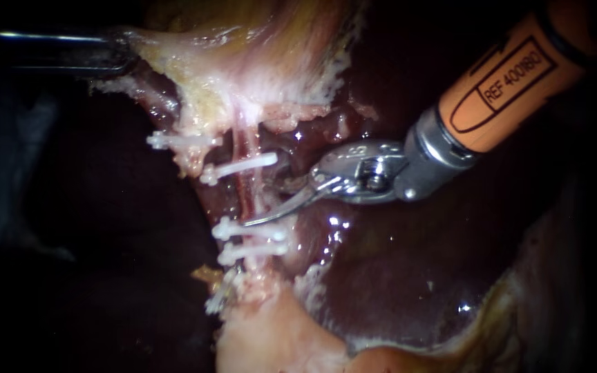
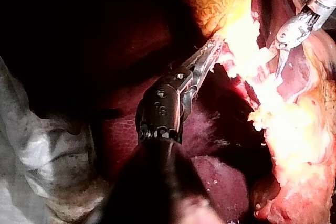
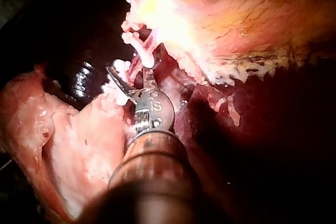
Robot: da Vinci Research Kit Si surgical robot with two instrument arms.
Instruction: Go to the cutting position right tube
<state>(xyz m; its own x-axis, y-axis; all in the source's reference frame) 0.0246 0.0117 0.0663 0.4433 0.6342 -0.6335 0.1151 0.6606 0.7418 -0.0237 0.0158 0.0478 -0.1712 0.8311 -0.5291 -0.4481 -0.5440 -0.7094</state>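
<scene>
In the endoscope view our right instrument (image 1: 265, 206), an orange-sleeved shaft with a silver wrist and two thin curved steel blades, enters from the upper right and reaches the centre of the frame. Its jaws are spread. One blade lies across the front of the right tube (image 1: 247, 193), a thin reddish-pink cord running vertically at centre, and the other sits shorter and higher beside it. We cannot tell whether both blades touch the tube. The long blade crosses the tube between small white plastic clips (image 1: 240, 166), one above it and a pair just below.

Our left instrument (image 1: 124, 55), a dark slender shaft, comes in at the upper left. Its jaws pinch the pale frayed edge of the yellow-tan gallbladder (image 1: 257, 41). Glossy dark maroon liver (image 1: 409, 276) fills the lower right.

The left wrist view shows what the endoscope leaves in shadow: the left instrument's (image 2: 212, 48) silver jaws clamped on the gallbladder's edge, and a crumpled whitish cloth (image 2: 42, 156) beside its shaft. The right instrument (image 2: 279, 61) hangs ahead of it.

The right wrist view shows the gap between the right instrument's (image 3: 128, 74) blades from behind, with the tube (image 3: 149, 80) rising in it towards a clip (image 3: 144, 59).
</scene>
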